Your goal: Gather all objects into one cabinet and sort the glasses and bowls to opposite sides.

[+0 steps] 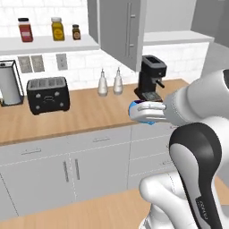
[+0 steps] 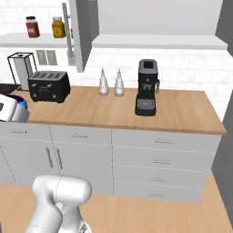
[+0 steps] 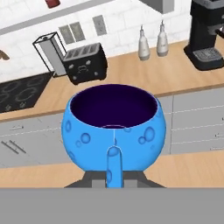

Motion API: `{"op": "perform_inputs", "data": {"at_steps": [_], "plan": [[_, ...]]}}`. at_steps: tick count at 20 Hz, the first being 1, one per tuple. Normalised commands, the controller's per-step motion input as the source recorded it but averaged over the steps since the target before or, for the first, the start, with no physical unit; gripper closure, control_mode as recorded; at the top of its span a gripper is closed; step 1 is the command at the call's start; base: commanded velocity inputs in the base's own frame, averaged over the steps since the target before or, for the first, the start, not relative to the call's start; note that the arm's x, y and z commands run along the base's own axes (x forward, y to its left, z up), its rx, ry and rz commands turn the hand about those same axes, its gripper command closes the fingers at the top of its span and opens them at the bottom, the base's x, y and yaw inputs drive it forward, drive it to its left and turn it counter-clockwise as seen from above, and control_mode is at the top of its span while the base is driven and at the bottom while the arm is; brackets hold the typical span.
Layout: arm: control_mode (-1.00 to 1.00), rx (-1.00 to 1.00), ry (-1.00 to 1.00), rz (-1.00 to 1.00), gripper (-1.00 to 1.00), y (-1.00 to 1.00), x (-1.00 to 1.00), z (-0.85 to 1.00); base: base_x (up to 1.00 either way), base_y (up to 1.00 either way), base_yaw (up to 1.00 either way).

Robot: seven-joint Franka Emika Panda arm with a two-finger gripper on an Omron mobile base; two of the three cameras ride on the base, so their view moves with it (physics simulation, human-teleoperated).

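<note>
A: Counting from the toaster [image 3: 85, 64]: one black four-slot toaster, two white bottles [image 3: 151, 42] right of it, one black coffee machine [image 3: 207, 35] further right, three jars [image 1: 56, 29] on the shelf above.

B: And the mug [image 3: 113, 130]?

A: One, bright blue, round-bodied, glossy, with darker dimples and a dark purple inside. It sits in front of the toaster, off the wooden counter [image 3: 131, 81], above the cabinet fronts.

B: Gripper [image 3: 113, 175]?

A: Closed tight on the mug's handle.

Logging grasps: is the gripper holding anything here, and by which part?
Yes: the gripper is shut on the small blue mug, pinching its handle.
</note>
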Motion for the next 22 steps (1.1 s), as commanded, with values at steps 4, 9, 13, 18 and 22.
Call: {"op": "perform_inputs", "data": {"at_steps": [4, 9, 13, 18, 22], "plan": [[1.00, 0.00, 0.00, 0.00, 1.00, 0.00, 0.00, 0.00, -0.33, 1.00, -0.06], [1.00, 0.00, 0.00, 0.00, 1.00, 0.00, 0.00, 0.00, -0.40, 1.00, -0.04], [1.00, 0.00, 0.00, 0.00, 1.00, 0.00, 0.00, 0.00, -0.35, 1.00, -0.04], [1.00, 0.00, 0.00, 0.00, 1.00, 0.00, 0.00, 0.00, -0.43, 1.00, -0.03], [1.00, 0.00, 0.00, 0.00, 1.00, 0.00, 0.00, 0.00, -0.45, 1.00, -0.02]]}}
